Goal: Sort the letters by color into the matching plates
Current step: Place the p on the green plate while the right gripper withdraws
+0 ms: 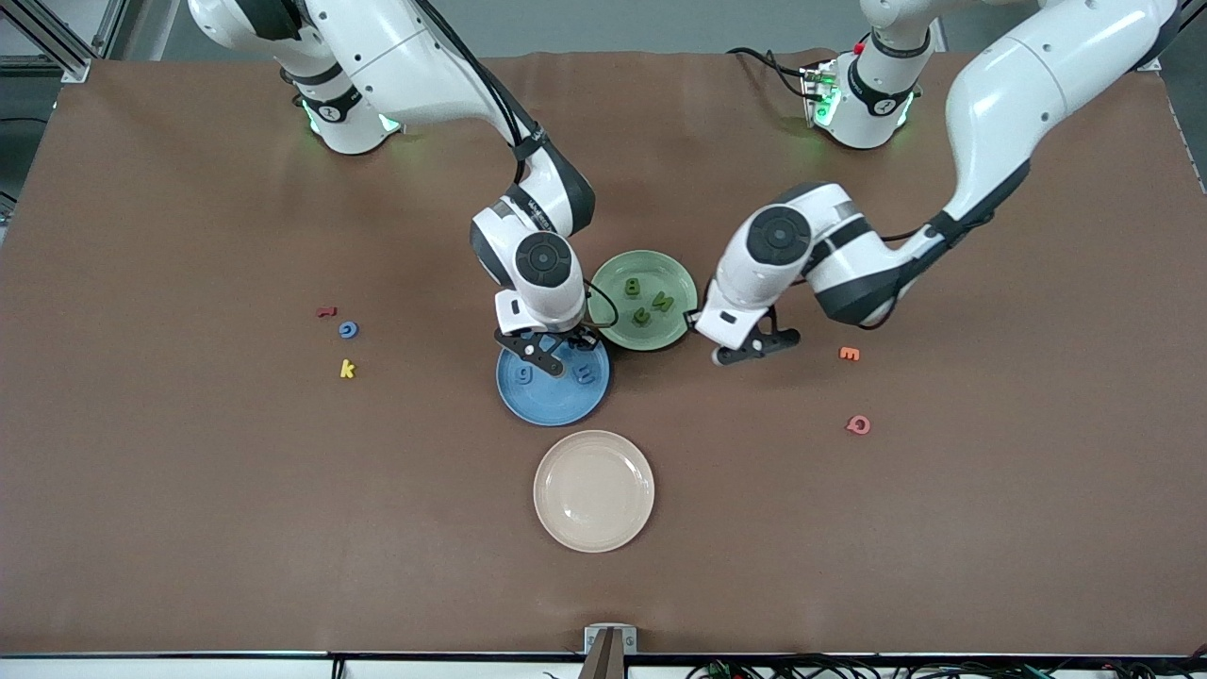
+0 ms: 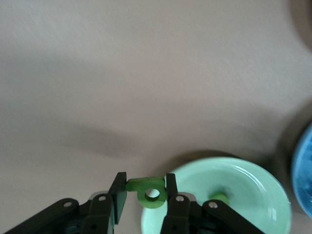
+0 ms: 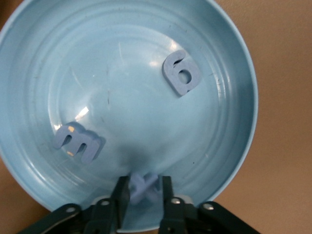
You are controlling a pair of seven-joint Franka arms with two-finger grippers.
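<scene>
A cream plate (image 1: 593,490), plus red (image 1: 325,311), yellow (image 1: 347,369), orange (image 1: 849,354) and pink (image 1: 858,424) pieces, lie on the brown table (image 1: 189,471).

I am working in a robotics lab. Two white arms are standing bolted to a brown-covered table (image 1: 189,528), with aluminium framing (image 1: 57,38) and cables (image 1: 849,668) edging it.

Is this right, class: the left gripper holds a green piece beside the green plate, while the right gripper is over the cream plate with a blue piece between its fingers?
One detail is wrong. The right gripper with the blue piece is over the blue plate, not the cream one, as the right wrist view shows. The left gripper does hold a green piece beside the green plate.
</scene>
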